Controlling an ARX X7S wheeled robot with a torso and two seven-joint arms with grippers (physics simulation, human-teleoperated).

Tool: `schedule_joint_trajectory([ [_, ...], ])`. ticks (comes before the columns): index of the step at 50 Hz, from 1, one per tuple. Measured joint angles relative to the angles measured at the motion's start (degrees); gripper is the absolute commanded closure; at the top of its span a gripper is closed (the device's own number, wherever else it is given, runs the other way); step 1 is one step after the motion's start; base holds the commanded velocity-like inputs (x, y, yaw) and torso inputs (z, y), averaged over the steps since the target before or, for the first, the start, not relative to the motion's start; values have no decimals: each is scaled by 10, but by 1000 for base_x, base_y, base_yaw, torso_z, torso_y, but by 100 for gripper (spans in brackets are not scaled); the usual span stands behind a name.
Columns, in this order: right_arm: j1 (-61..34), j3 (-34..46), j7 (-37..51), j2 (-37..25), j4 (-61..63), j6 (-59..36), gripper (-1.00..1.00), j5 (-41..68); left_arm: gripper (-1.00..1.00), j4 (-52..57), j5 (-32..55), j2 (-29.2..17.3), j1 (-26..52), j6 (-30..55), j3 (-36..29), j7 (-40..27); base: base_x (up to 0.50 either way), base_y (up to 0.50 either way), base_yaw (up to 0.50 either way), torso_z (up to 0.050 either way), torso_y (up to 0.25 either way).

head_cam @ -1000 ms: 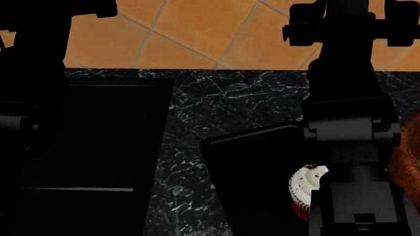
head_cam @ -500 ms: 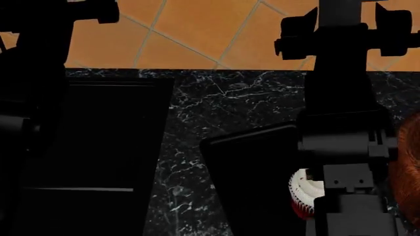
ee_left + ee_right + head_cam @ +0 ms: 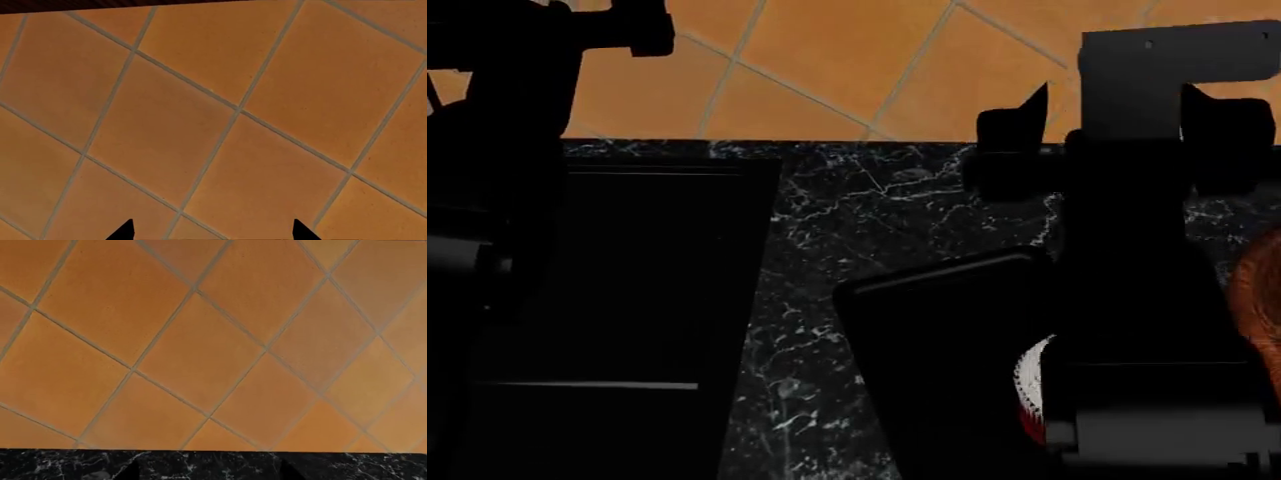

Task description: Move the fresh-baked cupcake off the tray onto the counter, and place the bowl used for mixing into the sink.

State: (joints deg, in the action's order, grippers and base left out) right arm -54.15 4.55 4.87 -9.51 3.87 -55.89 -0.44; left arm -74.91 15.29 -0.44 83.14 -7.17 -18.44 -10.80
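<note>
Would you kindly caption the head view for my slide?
Right arm hides most of the white-frosted, red-wrapped cupcake on the flat black tray, beside the deep black sink.

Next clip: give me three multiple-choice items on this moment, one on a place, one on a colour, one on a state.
1. Where is the cupcake?
A. on the tray
B. in the sink
C. on the bare counter

2. What colour are the wall tiles?
A. white
B. orange
C. green

3. How do the right gripper fingers stand?
A. shut on the cupcake
B. spread apart, empty
C. shut on the bowl

Answers: 1 A, black tray surface surrounds it; 2 B, both wrist views show orange; 3 B, head view shows two separated tips.
</note>
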Motion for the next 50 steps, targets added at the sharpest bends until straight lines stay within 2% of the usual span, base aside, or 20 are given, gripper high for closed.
schedule_joint_trajectory([
  [17,98,-36,-3,-10,249,-189,-100,15,-100,0,5,1,0,2,-14,0,0,0,0,0,0],
  [37,201,-73,7,-9,439,-316,-100,37,-100,0,3,0,-2,-1,-22,-5,0,0,0,0,0],
  [41,218,-95,70,-28,457,-328,-100,120,-100,0,3,0,-2,0,-22,-5,0,0,0,0,0],
  [50,227,-157,342,-99,455,-339,-100,479,-100,0,2,1,-3,-1,-23,-5,0,0,0,0,0],
])
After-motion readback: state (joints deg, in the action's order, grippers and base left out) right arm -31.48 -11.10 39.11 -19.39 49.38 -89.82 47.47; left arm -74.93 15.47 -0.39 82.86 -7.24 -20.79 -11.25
